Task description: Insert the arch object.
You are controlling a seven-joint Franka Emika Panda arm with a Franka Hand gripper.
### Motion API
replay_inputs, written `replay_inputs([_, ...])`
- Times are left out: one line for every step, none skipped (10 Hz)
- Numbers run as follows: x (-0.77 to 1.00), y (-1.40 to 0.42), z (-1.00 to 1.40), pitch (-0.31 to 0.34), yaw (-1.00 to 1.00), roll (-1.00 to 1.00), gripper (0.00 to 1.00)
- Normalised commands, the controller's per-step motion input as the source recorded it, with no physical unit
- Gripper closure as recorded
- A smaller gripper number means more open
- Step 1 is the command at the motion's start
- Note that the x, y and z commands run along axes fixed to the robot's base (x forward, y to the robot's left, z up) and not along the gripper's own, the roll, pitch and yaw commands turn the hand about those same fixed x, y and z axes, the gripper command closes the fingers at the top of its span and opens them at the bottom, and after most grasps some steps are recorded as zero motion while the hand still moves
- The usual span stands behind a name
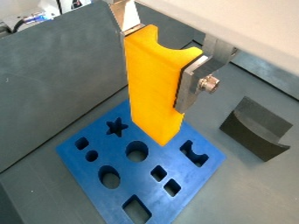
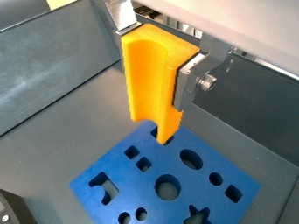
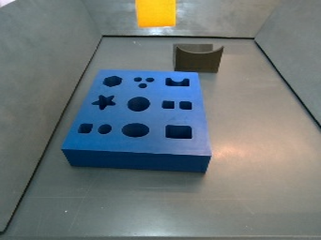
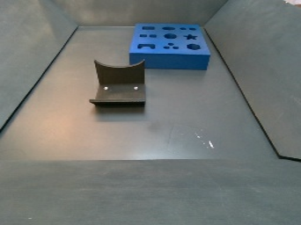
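Observation:
The arch object (image 1: 155, 83), a bright orange-yellow block with a curved dip in its upper end, hangs upright between my gripper's (image 1: 158, 66) fingers (image 1: 191, 87). The gripper is shut on it and holds it well above the blue board (image 1: 126, 179). Both wrist views show the grip, the gripper (image 2: 156, 61) closed on the arch object (image 2: 149, 79) over the blue board (image 2: 128, 179). In a side view only the arch object's lower end (image 3: 156, 12) shows, above the far side of the blue board (image 3: 138, 161). The gripper itself is out of both side views.
The board has several shaped holes, one arch-shaped (image 3: 178, 82). A dark grey block with a curved dip (image 3: 197, 56) stands beyond the board and shows in another side view (image 4: 118, 85), apart from the blue board (image 4: 171, 61). Grey walls enclose the floor.

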Motion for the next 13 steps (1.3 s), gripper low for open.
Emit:
replay_inputs([0.07,0.11,-0.56,0.0,0.0,0.18,1.0])
replay_inputs([0.17,0.22,-0.82,0.0,0.0,0.18,1.0])
replay_inputs([0.13,0.29,-0.93,0.0,0.0,0.14,1.0])
replay_inputs([0.28,0.39,-1.0,0.021,0.0,0.0,1.0])
replay_inputs([0.08,0.41,-0.91,0.043,-0.35,-0.11,1.0])
replay_inputs([0.05,0.39,-0.88,0.05,-0.36,-0.13,1.0])
replay_inputs([0.06,0.36,-0.84,0.051,-0.3,-0.15,1.0])
replay_inputs([0.05,0.37,-0.84,0.053,-0.27,-0.15,1.0])
replay_inputs([0.03,0.39,-0.89,0.041,-0.13,-0.13,1.0])
replay_inputs([0.0,0.31,-0.77,0.0,0.0,-0.06,1.0])
replay_inputs([0.1,0.26,-0.6,0.0,0.1,0.0,1.0])
replay_inputs([0.22,0.22,-0.43,0.0,0.17,0.0,1.0])
replay_inputs([0.41,0.18,-0.29,0.074,0.14,0.02,1.0])
